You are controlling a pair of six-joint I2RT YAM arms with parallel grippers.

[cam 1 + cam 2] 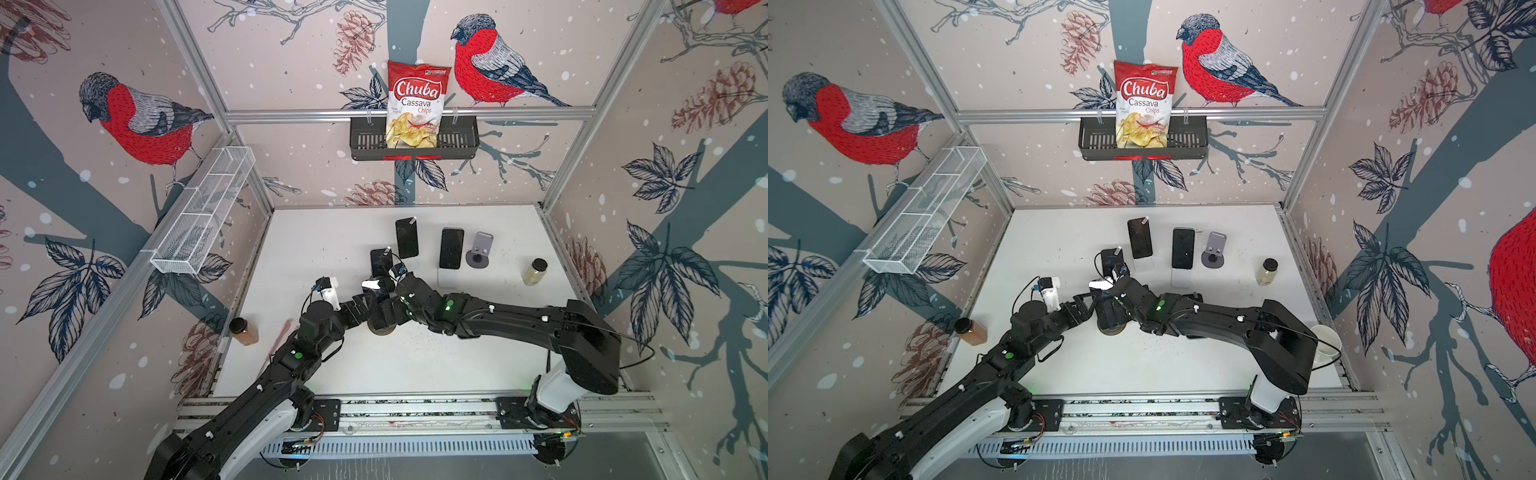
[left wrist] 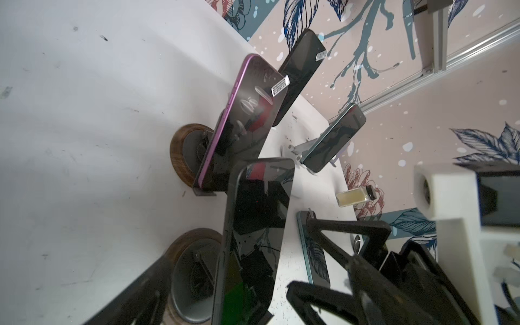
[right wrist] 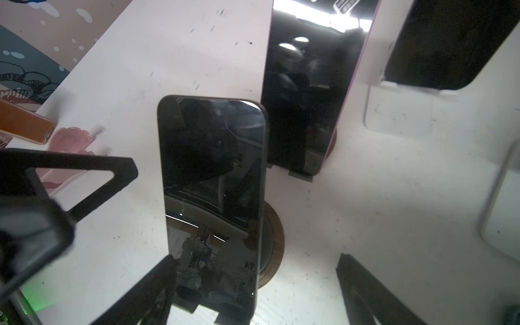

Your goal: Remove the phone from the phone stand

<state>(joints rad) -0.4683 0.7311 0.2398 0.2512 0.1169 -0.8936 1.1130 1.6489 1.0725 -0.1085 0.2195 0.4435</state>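
Over the middle of the table [image 1: 415, 365] both arms [image 1: 519, 320] crowd one spot, presumably so one can steady while its partner lifts. Both top views bury the phone [image 3: 213, 183] under them. The right wrist view shows it seated on its wood-rimmed phone stand [image 3: 275, 242], the right gripper [image 3: 256, 263] spread wide astride it, the left gripper [image 1: 1084, 306] spread alongside, nothing clasped.

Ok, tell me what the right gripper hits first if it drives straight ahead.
Most likely the dark phone on the wooden-based stand, directly ahead of the open right gripper. How close it is remains unclear.
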